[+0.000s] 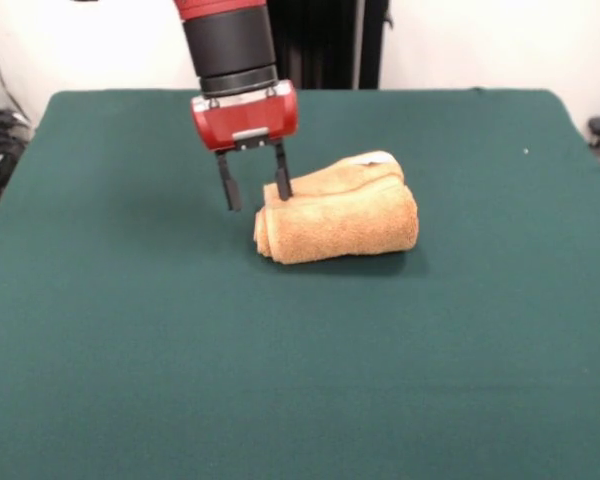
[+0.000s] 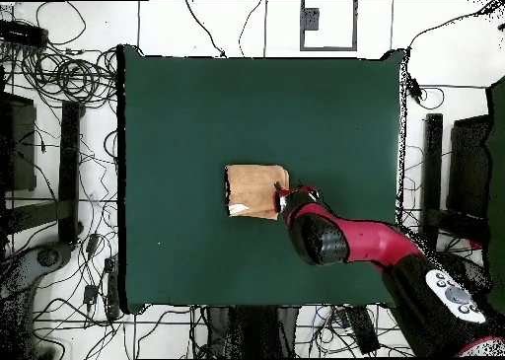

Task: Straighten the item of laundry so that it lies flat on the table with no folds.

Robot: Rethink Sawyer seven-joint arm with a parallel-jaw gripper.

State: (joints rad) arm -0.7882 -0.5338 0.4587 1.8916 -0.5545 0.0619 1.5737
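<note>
Towel (image 1: 342,213), folded into a thick soft bundle near the middle of the green tabletop (image 1: 130,330), looks light and limp, best pinched by a loose outer edge, and the hand (image 1: 254,186) hangs open and empty at its layered end.

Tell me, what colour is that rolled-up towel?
Orange-tan, the rolled terry towel shows best in the front view.
</note>
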